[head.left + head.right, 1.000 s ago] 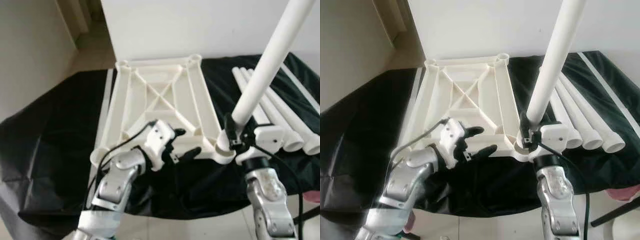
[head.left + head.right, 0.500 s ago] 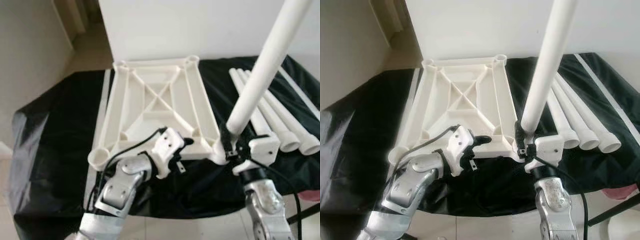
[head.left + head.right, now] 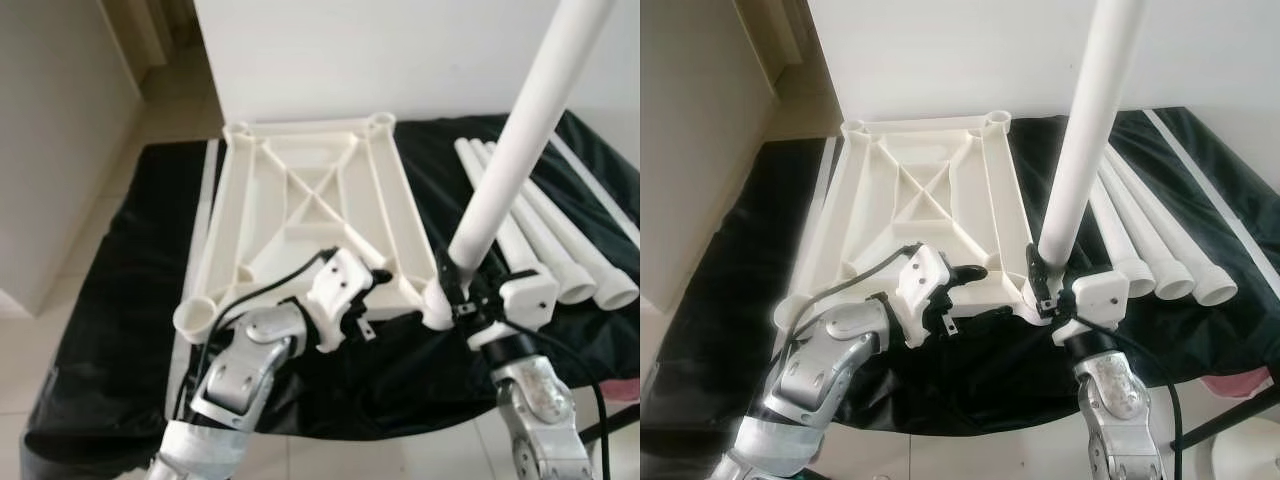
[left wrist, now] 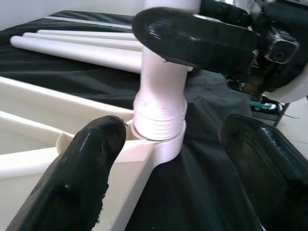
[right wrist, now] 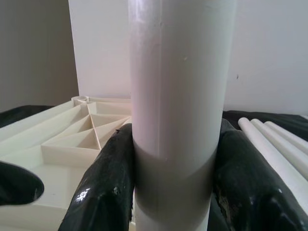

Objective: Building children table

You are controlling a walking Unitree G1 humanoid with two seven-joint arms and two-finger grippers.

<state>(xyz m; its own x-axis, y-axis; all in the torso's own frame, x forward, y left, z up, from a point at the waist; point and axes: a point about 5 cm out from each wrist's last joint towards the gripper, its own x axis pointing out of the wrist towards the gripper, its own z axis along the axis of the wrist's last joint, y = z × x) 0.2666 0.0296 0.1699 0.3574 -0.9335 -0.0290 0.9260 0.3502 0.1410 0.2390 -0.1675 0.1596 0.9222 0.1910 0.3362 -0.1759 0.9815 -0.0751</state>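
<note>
The white table top [image 3: 310, 200] lies upside down on a black cloth. A white leg [image 3: 520, 130] stands upright with its threaded end [image 4: 160, 115] in the near right corner socket [image 3: 437, 305]. My right gripper [image 3: 458, 285] is shut on the leg just above the socket, and its fingers [image 5: 108, 183] clasp the leg [image 5: 178, 110] on both sides. My left gripper [image 3: 975, 290] is open at the top's near edge. Its fingers [image 4: 82, 163] point at the socket from either side without touching the leg.
Three spare white legs [image 3: 560, 250] lie side by side on the cloth [image 3: 130, 260] to the right. The near left corner socket [image 3: 195, 318] has nothing in it. A white wall [image 3: 400, 50] rises behind the table top. Tiled floor lies to the left.
The camera has shifted a little. My left gripper has moved in to the table top's near edge, toward the corner socket. The right gripper still holds the leg there.
</note>
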